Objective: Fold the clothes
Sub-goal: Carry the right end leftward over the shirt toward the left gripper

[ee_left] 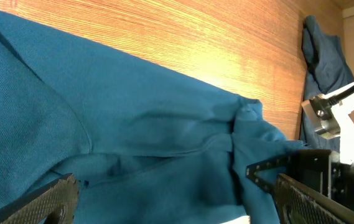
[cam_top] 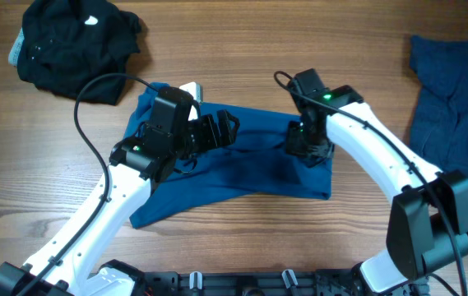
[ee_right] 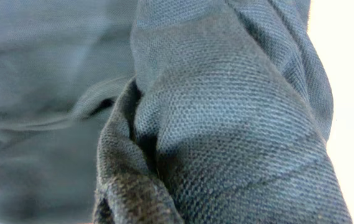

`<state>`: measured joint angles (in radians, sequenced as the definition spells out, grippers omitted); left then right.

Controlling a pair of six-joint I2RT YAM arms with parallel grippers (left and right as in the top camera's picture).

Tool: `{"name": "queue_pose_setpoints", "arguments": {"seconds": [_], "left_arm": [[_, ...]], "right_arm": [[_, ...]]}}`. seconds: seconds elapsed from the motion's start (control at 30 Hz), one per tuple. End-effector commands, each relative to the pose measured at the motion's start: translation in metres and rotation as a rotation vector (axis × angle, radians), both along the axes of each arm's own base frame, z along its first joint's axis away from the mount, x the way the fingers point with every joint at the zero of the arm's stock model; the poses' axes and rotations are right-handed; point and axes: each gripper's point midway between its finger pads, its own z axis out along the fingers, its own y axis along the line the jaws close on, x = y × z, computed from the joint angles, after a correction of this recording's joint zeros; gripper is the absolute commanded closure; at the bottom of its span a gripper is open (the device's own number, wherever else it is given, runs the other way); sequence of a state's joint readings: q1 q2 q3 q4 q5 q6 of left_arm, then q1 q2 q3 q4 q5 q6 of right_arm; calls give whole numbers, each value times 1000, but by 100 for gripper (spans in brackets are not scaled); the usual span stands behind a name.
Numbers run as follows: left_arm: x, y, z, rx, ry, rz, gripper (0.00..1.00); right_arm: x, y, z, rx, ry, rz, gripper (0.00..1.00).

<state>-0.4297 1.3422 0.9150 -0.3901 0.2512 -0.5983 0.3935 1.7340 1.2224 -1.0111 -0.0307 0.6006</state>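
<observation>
The left claw (cam_top: 220,131) hangs with jaws wide apart over the blue polo shirt (cam_top: 242,177), and the right claw (cam_top: 306,146) is down on the shirt's far edge. A black garment (cam_top: 73,45) lies well beyond the left claw and a dull-blue garment (cam_top: 456,90) well beyond the right. Left wrist view — rumpled polo shirt (ee_left: 133,124) directly beneath the spread left claw (ee_left: 177,208). Right wrist view — the right claw is clamped on a bunched fold of polo shirt (ee_right: 226,124).

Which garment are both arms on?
The medium-blue shirt in the middle; the black garment and the darker blue garment lie off to the sides.
</observation>
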Motion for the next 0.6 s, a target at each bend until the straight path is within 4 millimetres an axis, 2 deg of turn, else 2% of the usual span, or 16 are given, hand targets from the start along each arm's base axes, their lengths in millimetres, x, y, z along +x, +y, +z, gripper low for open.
{"name": "queue_pose_setpoints", "arguments": {"seconds": [0.0,0.13,0.27,0.4,0.5,0.57], "left_arm": [[0,4,3,19,-26,-1,0],[0,4,3,20,-25,-1,0],[-1,5,2,22,-20,-1,0],[-1,5,2,23,-19,-1,0],[-1,5,1,25,-17,0,0],[-1,9,-1,42,-12,12,0]], "right_arm": [[2,24,13,24,-58,-44,87],[4,38,14,45,-85,-15,37],[4,42,14,65,-80,-11,24],[4,68,21,203,-75,94,22],[9,74,36,234,-86,100,22],[15,74,54,234,-110,126,23]]}}
